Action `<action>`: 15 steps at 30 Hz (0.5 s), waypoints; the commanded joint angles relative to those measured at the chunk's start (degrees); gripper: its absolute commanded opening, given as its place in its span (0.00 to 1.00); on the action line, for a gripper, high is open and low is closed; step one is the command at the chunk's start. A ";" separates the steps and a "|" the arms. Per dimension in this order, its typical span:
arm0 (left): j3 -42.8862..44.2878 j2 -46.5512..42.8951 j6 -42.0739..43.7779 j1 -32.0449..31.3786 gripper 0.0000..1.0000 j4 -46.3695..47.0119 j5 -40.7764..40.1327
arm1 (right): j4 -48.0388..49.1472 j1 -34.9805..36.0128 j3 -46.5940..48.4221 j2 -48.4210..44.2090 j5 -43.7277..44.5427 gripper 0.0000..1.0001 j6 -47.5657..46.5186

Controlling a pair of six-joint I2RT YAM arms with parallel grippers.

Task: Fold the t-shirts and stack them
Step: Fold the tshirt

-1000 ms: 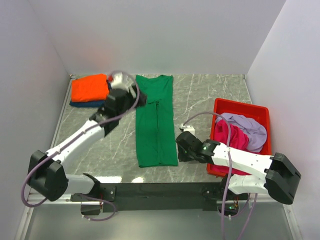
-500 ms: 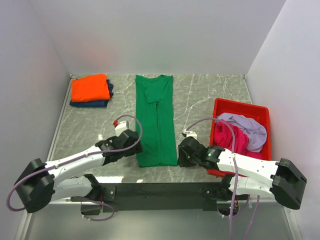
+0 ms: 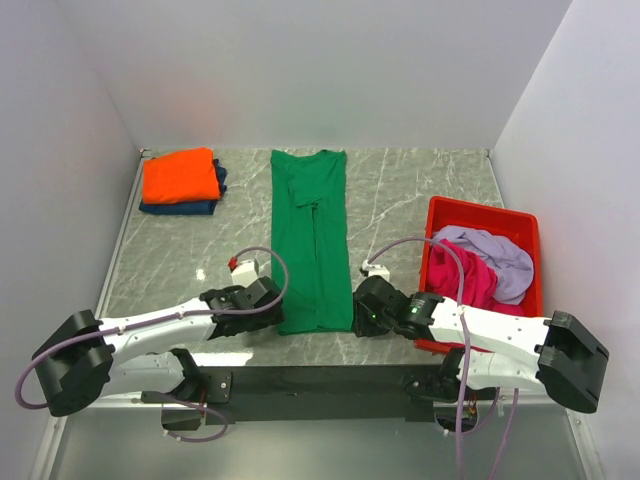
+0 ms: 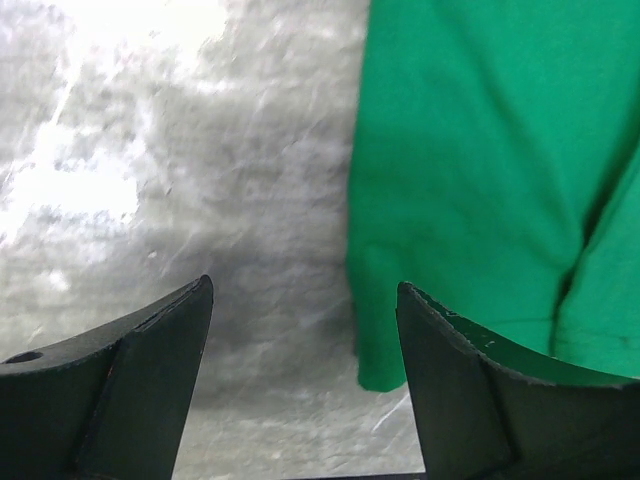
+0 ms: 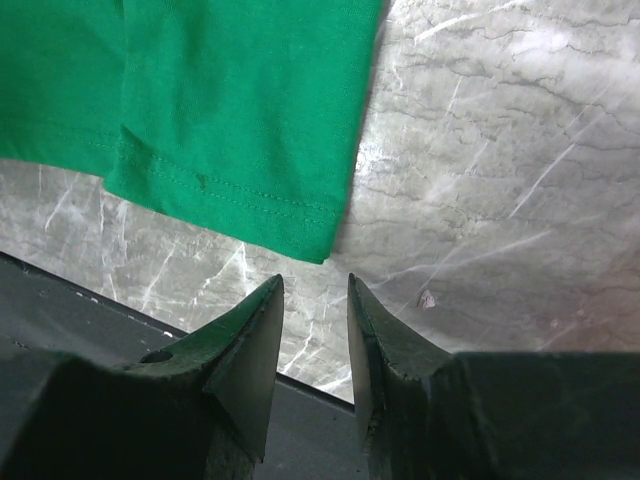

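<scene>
Green t-shirt (image 3: 312,240) hem — left gripper (image 4: 302,300), right gripper (image 5: 313,285) at corners.

We see a plain bright green shirt (image 3: 312,240), its hem stitched in the same green. It lies on a surface (image 3: 420,190) patterned like grey marble with white veins. Left of the green shirt, an orange shirt (image 3: 180,175) sits on a navy shirt (image 3: 180,208), and both are plain. Right of the green shirt, the bin (image 3: 482,207) is red. Inside it we see a magenta shirt (image 3: 475,280) and a pale lilac shirt (image 3: 500,258). The left tool (image 4: 302,288) and right tool (image 5: 314,280) at the green shirt's near corners are black. The arms (image 3: 150,322) are white with black joints. The walls (image 3: 300,70) are plain white.
</scene>
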 commanded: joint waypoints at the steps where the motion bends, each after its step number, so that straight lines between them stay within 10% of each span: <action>1: 1.12 -0.63 -3.47 -1.48 0.79 -3.77 -2.83 | 2.09 0.62 -0.60 0.26 0.66 0.40 1.12; 15: 1.20 2.79 -5.67 -6.13 0.79 -3.86 -1.51 | 3.14 0.97 0.37 4.65 0.48 0.40 0.95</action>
